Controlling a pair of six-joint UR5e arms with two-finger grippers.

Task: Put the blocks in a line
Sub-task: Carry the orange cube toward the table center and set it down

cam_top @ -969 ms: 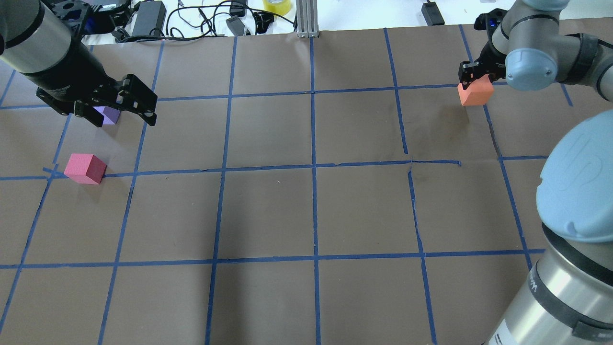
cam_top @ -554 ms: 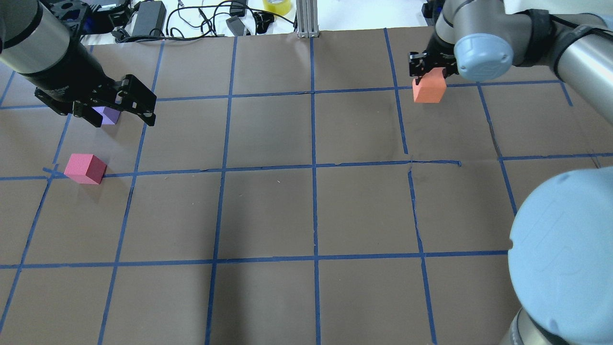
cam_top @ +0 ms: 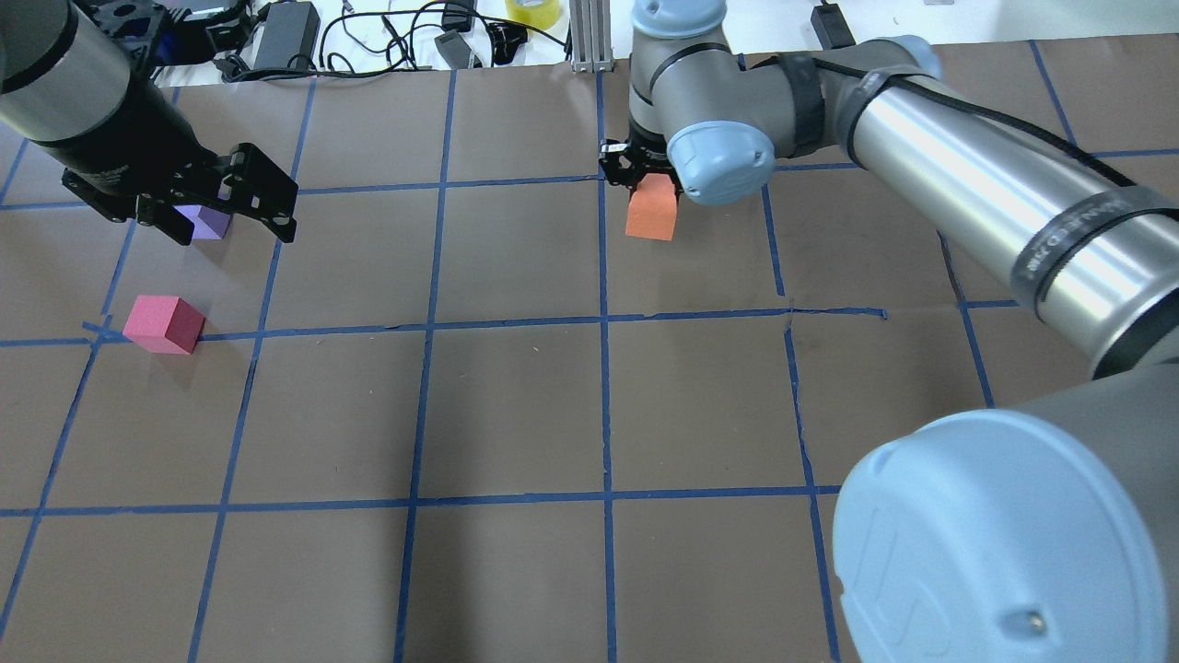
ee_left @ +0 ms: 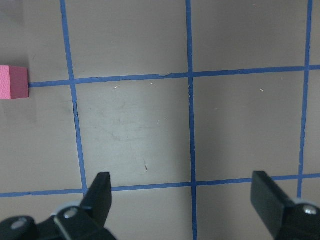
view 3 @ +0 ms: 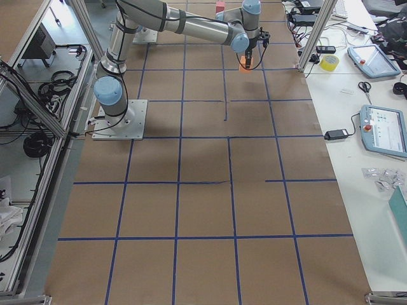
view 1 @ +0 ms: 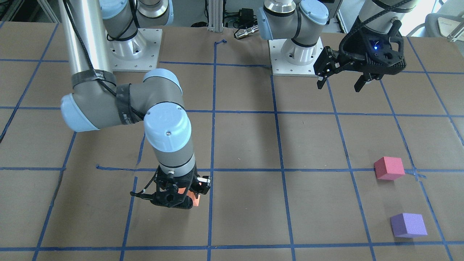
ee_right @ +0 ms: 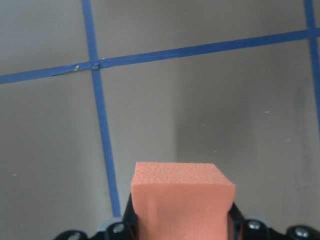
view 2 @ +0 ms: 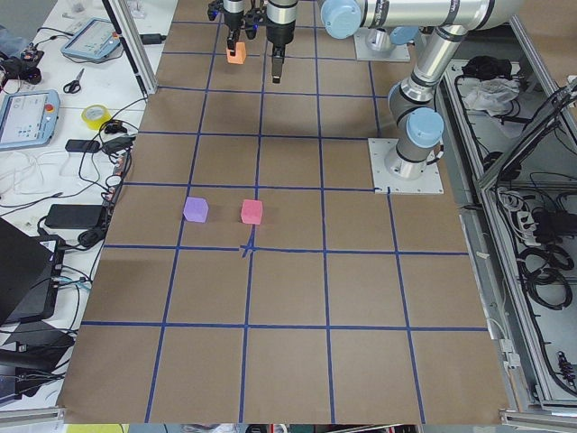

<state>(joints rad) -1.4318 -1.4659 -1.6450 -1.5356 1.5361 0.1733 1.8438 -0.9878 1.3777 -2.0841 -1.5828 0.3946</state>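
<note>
None aligned yet: right gripper (cam_top: pixel 647 187) clamps orange block (cam_top: pixel 650 214), well apart from pinkish red block (cam_top: pixel 164 323); purple block (cam_top: pixel 210 222) lies near it; left gripper (ee_left: pixel 183 200) hangs empty, fingers (ee_left: pixel 100 192) wide.

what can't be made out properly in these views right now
In the front-facing view, only a sliver of the orange block shows; the right gripper covers the rest.
In the overhead view, the purple block is partly hidden under the open left gripper.
In the left wrist view, the pinkish red block is cut off by the left edge.
In the right wrist view, the orange block itself and the bottom edge hide how it is gripped.
</note>
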